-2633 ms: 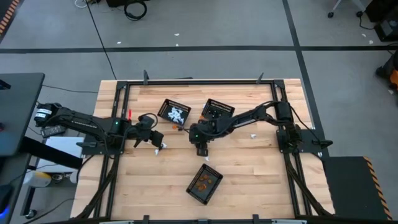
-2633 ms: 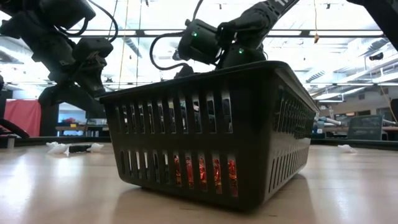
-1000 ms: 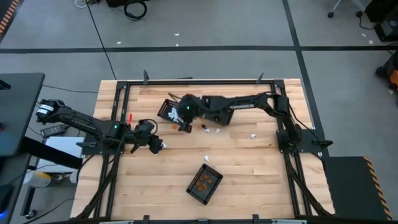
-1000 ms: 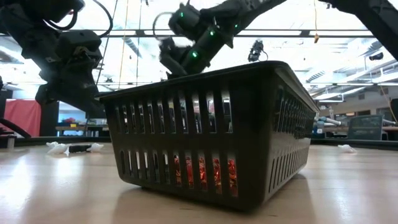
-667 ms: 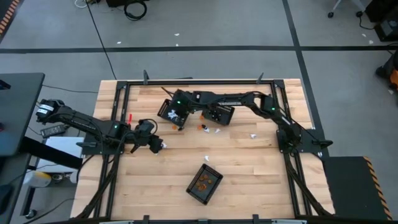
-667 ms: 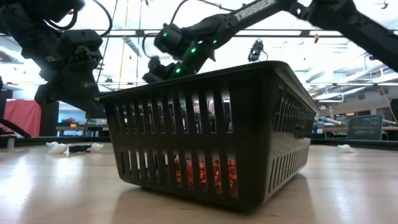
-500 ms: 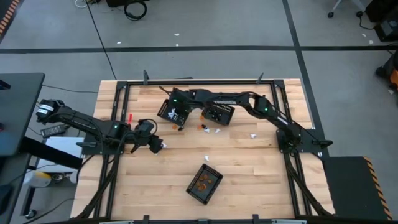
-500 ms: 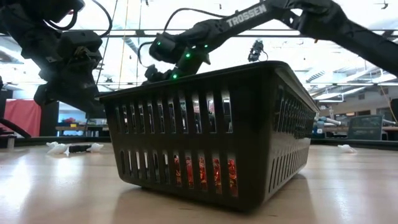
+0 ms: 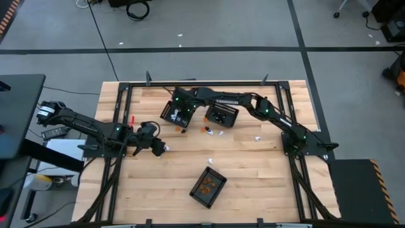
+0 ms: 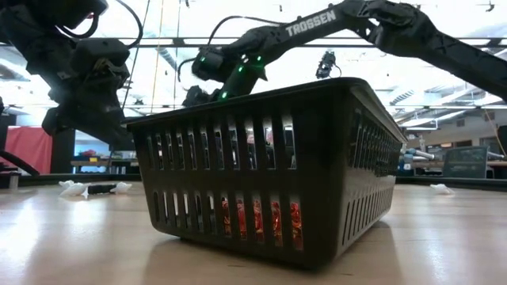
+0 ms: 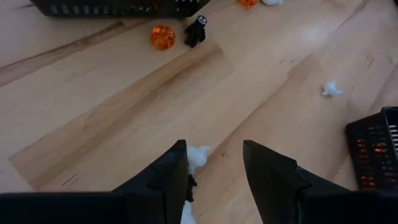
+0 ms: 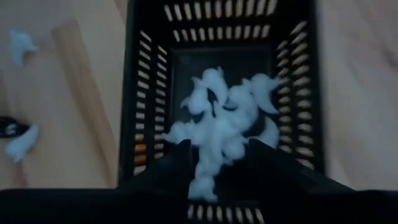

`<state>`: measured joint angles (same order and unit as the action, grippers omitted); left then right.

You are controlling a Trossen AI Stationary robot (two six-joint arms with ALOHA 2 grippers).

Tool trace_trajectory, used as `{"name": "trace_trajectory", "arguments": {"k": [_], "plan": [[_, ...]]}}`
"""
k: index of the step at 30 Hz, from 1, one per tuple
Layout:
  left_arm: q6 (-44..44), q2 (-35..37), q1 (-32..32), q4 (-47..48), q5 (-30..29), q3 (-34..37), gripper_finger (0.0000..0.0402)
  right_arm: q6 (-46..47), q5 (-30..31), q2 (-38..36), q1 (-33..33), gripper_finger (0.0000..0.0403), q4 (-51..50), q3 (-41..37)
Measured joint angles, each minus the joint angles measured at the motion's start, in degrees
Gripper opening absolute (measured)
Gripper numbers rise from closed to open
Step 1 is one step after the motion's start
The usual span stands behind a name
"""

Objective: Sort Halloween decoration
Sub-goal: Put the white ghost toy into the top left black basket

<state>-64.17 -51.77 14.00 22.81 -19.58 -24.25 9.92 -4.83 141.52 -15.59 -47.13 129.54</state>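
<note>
Wood-plank table [image 9: 253, 183] (smooth, light sheen); black plastic mesh basket [image 10: 269, 170].

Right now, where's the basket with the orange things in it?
In the high view the orange basket sits alone near the table's front edge, about midway across, well apart from the two other baskets at the back.

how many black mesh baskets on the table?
3: one with white trinkets under the right gripper, one right beside it, one with orange trinkets near the front edge.

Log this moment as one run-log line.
stage: sorting | right gripper: open above basket of white trinkets | left gripper: open, low over white trinket | orange trinket: loose on table
</note>
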Motion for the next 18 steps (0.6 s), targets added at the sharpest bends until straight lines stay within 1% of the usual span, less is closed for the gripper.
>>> {"name": "trace_trajectory", "arguments": {"k": [4, 7, 11, 14, 18], "plan": [[-0.7, 0.0, 0.0, -0.2, 0.8, -0.7, 0.0164, -2.0, 0.3, -3.2, -0.5, 0.0167, -2.6, 0.0], [0.6, 0.1, 0.0, -0.5, 0.8, -2.5, 0.0164, -4.8, 2.0, -6.7, 0.1, 0.0163, -3.1, -0.6], [3.2, 0.1, -0.6, -0.5, 0.8, -3.7, 0.0164, -8.3, 2.7, -12.6, 2.2, 0.0156, -2.9, -4.3], [3.8, 0.1, -1.9, 0.0, 0.8, -3.7, 0.0164, -9.4, 3.4, -17.2, 4.0, 0.0153, -0.9, -12.2], [5.4, 0.0, -3.9, 0.0, 0.6, -3.7, 0.0164, -8.1, 3.5, -26.0, 6.6, 0.0153, 8.0, -29.1]]}}
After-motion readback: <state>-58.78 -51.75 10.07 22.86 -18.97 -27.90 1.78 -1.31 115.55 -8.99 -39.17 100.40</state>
